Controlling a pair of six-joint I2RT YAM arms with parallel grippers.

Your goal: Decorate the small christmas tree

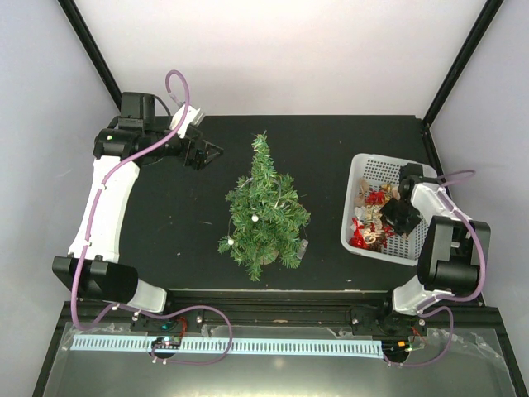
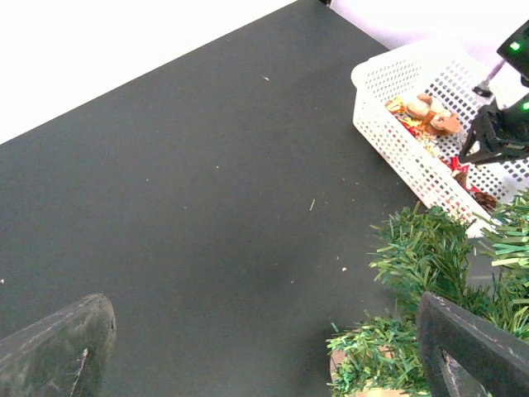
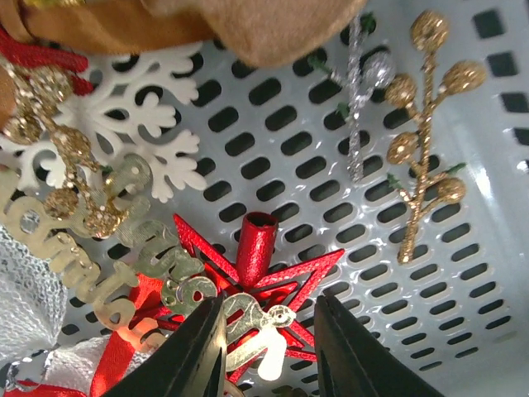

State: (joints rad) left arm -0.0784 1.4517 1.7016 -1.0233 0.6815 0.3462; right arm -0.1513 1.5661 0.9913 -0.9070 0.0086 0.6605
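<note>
Red star [image 3: 285, 277] lies ungripped between the part-open jaws of my right tool [image 3: 271, 304] inside the basket [image 3: 463, 273]; left tool [image 2: 263, 331] gapes empty; small christmas tree [image 1: 266, 211], well to the right tool's left on the desk [image 1: 186, 219], looks largely undecorated.

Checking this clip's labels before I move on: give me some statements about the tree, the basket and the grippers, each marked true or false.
1. The small christmas tree stands upright near the middle of the table. True.
2. The left gripper holds an ornament. False: it is open and empty, over bare table.
3. The right gripper is down in the white basket, over a red star. True.
4. The basket sits on the left arm's side of the tree. False: it sits on the right arm's side.
</note>
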